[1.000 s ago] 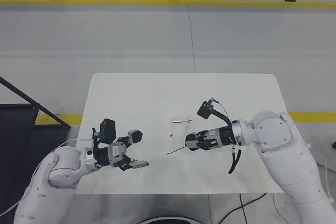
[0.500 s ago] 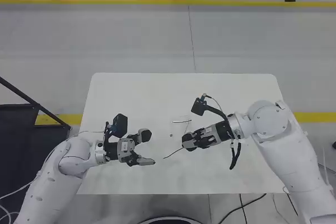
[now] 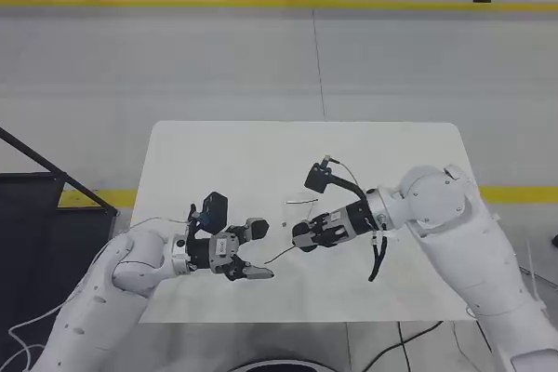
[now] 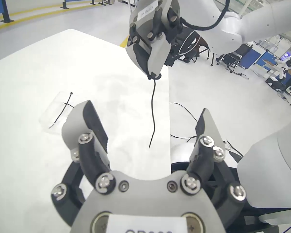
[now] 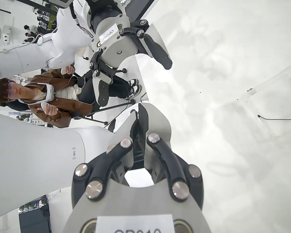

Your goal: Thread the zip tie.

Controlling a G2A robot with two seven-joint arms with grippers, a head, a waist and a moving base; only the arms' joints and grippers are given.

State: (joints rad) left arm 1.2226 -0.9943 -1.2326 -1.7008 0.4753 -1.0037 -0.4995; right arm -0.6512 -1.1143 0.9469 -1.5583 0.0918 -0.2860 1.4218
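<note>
Barely begun: my right jaws pinch the zip tie [image 4: 153, 112] at one end; my left jaws, wide, face its unthreaded tip.

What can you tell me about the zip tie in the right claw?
The zip tie is a thin black strap that looks like plastic, unthreaded and slightly curved. The shut right claw pinches one end, so its head cannot be made out. The rest sticks out freely toward the open left claw. In the left wrist view its pointed tip sits between that claw's fingers without touching them. It appears clear of the table.
</note>
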